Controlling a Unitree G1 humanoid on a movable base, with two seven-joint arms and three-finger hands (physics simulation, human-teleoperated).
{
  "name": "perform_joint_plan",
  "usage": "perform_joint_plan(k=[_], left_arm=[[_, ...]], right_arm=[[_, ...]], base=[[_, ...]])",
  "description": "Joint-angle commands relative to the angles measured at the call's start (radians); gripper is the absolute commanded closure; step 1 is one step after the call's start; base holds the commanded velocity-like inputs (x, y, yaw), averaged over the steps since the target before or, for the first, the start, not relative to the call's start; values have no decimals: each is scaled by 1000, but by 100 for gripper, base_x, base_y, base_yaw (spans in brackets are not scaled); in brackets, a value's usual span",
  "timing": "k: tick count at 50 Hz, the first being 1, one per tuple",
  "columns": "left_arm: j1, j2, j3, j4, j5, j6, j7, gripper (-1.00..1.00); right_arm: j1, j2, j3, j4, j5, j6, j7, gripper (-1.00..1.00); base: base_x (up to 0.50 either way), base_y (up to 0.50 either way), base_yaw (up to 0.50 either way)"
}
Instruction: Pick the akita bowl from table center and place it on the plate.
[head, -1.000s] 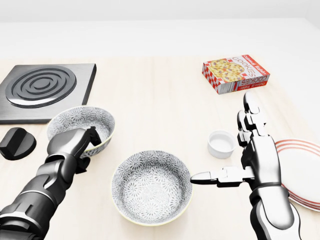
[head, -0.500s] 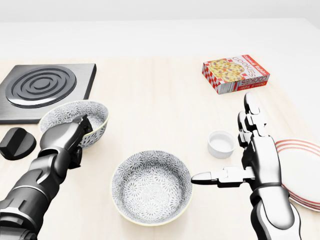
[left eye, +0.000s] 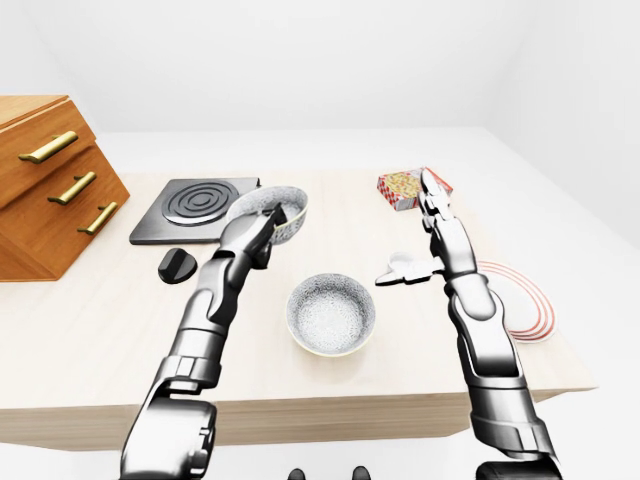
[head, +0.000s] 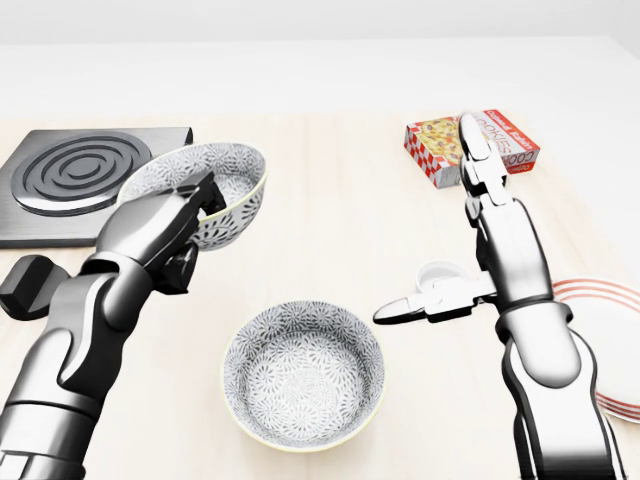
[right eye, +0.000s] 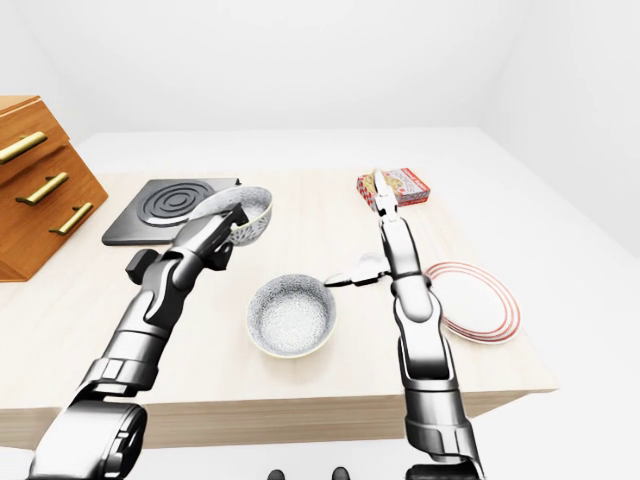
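only legible text: "COOKIES" on the red-and-white checkered cardboard box, upper right of head view, partly hidden by arm

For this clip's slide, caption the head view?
Left robot hand lifts one patterned bowl; a second bowl sits below; right robot hand open.

Looking like a simulated kitchen: black stove plate lying on a pale wooden table, patterned bowls right of it, cookie box further right, probably a wooden drawer cabinet standing left of it.
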Motion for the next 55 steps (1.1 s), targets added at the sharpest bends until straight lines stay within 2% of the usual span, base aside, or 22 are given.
perform_joint_plan(k=[1, 10, 21, 30, 53, 55], left_arm=[[103, -55, 9, -391, 72, 0, -202, 100], [127, -93, -10, -478, 102, 0, -275, 100], [165, -135, -33, -576, 119, 0, -347, 100], [192, -162, -52, -602, 122, 0, -371, 100], [261, -222, -94, -834, 138, 0, -515, 100], [263, -223, -96, -838, 140, 0, -517, 100]], right_arm=[[-154, -30, 26, 108, -120, 0, 78, -100], [-240, -21, 58, 235, -211, 0, 145, -100], [-328, 13, 86, 343, -289, 0, 155, -100], [-328, 28, 92, 352, -316, 0, 166, -100], [-362, 31, 92, 482, -339, 0, 134, -100], [-363, 30, 92, 480, -339, 0, 133, -18]], base=[[0, 0, 0], [0, 0, 0], [0, 0, 0], [0, 0, 0], [0, 0, 0], [0, 0, 0]])
